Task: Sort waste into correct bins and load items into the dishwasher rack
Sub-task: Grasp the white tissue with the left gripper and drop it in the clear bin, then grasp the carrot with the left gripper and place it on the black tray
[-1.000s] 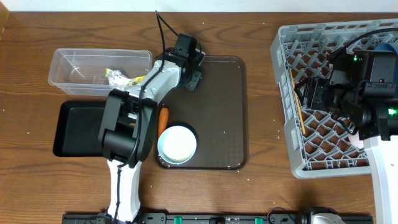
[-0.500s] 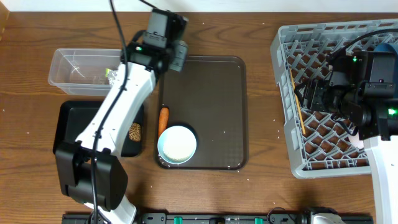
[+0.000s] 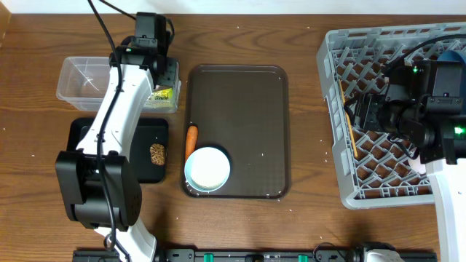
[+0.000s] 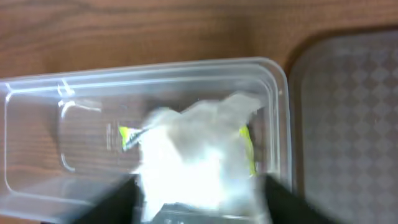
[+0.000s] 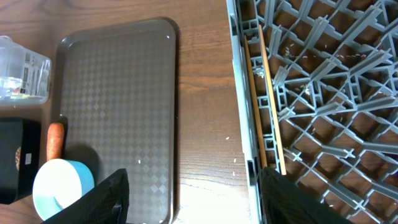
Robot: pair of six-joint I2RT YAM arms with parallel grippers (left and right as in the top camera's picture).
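My left gripper (image 3: pixel 163 73) (image 4: pixel 196 205) hangs over the right end of the clear tub (image 3: pixel 80 80) (image 4: pixel 37 143). Its jaws stand apart, and the crumpled white napkin (image 4: pixel 193 155) shows blurred in the gap above the tub floor. A green-yellow wrapper (image 3: pixel 164 93) (image 4: pixel 247 146) lies in the tub under it. The black tray (image 3: pixel 91 145) holds a brown food lump (image 3: pixel 157 153). An orange carrot piece (image 3: pixel 191 138) (image 5: pixel 56 140) and a light-blue cup (image 3: pixel 207 169) (image 5: pixel 62 186) sit on the brown serving tray (image 3: pixel 247 124). My right gripper (image 5: pixel 196 199) is open and empty at the left edge of the grey rack (image 3: pixel 386 175) (image 5: pixel 323 81), where the chopsticks (image 5: pixel 264 93) lie.
A dark-blue item (image 3: pixel 453 45) in the rack's far corner is mostly hidden behind the right arm. The left arm's links stretch over the black tray and the tub. A few white crumbs dot the wood between the serving tray and the rack.
The left arm has swung left from the serving tray's back corner to above the clear tub, and its jaws have opened around the napkin. The right arm has stayed put.
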